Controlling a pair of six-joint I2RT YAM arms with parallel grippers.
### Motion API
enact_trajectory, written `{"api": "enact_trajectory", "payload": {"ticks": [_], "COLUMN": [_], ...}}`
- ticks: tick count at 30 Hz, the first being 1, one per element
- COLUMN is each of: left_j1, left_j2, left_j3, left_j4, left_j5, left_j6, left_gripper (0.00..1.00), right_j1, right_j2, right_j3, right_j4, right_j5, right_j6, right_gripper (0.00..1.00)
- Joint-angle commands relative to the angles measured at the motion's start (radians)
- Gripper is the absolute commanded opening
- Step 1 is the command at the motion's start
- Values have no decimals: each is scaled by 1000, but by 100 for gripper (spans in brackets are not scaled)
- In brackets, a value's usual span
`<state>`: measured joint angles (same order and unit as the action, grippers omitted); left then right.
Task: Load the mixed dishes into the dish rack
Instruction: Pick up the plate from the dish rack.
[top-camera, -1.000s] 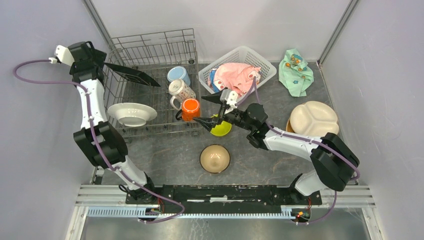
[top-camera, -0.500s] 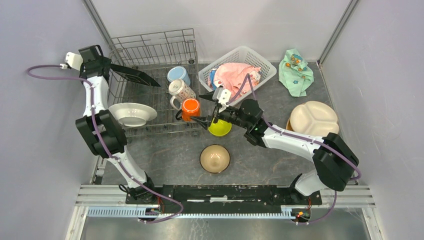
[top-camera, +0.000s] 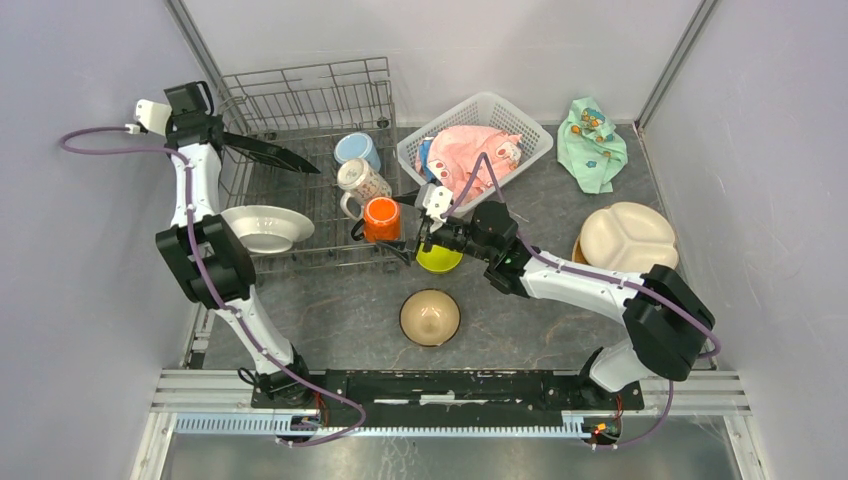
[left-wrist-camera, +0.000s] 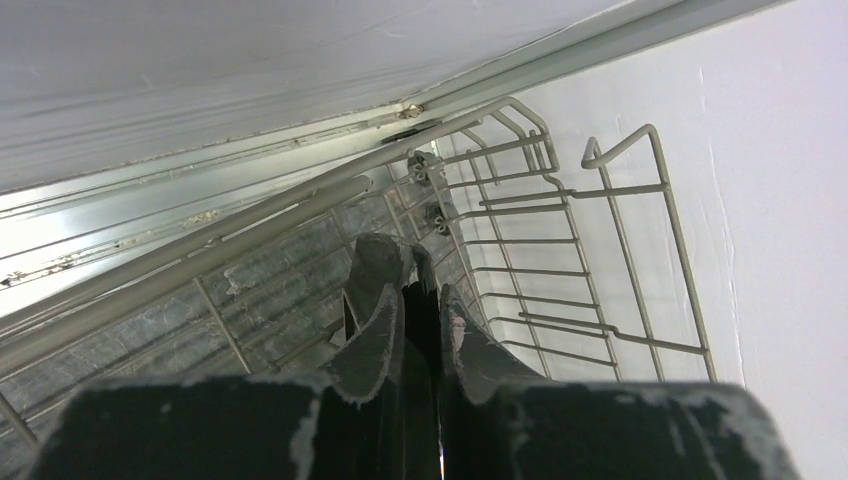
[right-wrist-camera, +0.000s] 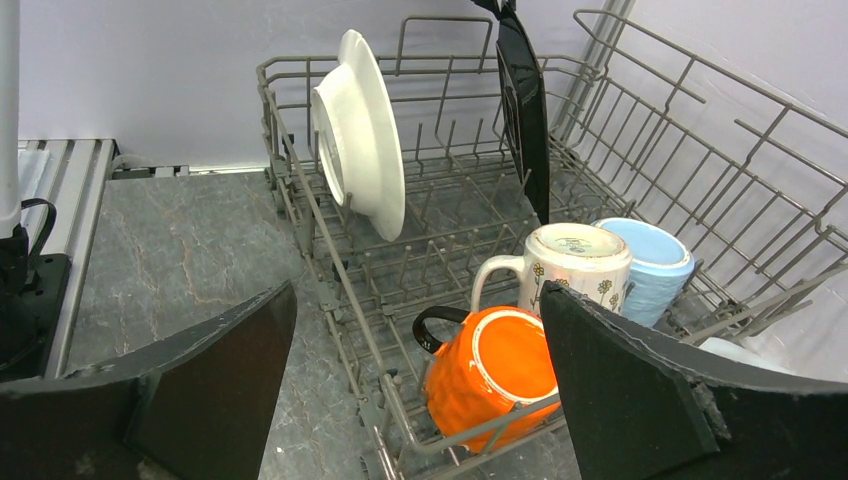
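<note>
Right tool (top-camera: 405, 226) spread wide, empty, beside orange mug (top-camera: 381, 218) in dish rack (top-camera: 305, 95). Lime-green bowl (top-camera: 443, 260) on counter (top-camera: 330, 310), just beside tool, likely next. Dip, straddle rim, avoid rack corner. Left tool (left-wrist-camera: 420, 290) clenched, dark square plate inside.

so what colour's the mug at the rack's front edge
It's an orange mug; clearest in the right wrist view.

We see thin grey metal wire, matt, in the dish rack (right-wrist-camera: 680, 120). The orange mug (right-wrist-camera: 495, 375), white plate (right-wrist-camera: 365, 140) and dark square plate (right-wrist-camera: 525, 120) look glossy, smooth. The tabletop (right-wrist-camera: 150, 260) is matt, stone-veined grey. Pink cloth (top-camera: 470, 150) by its far edge looks soft.
</note>
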<state>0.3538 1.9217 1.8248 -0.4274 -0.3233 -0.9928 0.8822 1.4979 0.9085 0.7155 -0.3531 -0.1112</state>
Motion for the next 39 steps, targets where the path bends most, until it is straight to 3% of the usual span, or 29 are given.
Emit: {"api": "enact_trajectory", "payload": {"ticks": [1,26,37,39], "left_j1": [-1,-110,-120,-117], "left_j2": [-67,-132,-142,-132], "left_j3": [48,160,127,113], "left_j4": [-137,-373,-456,-436], "left_j5": [-17,-155,-274,-285], "left_j6": [-70,-241,-297,-266], "left_gripper": [5,2,2,8], "right_j1": [5,11,9,10], "right_j2": [-7,-74,-103,-105], "right_j3": [32,-51,-94,-91], "right_j4": [5,46,94,96], "right_j5": [10,4,40,90], "right_j6": [-34,-41,-24,5], "right_gripper": [98,98,98,98]}}
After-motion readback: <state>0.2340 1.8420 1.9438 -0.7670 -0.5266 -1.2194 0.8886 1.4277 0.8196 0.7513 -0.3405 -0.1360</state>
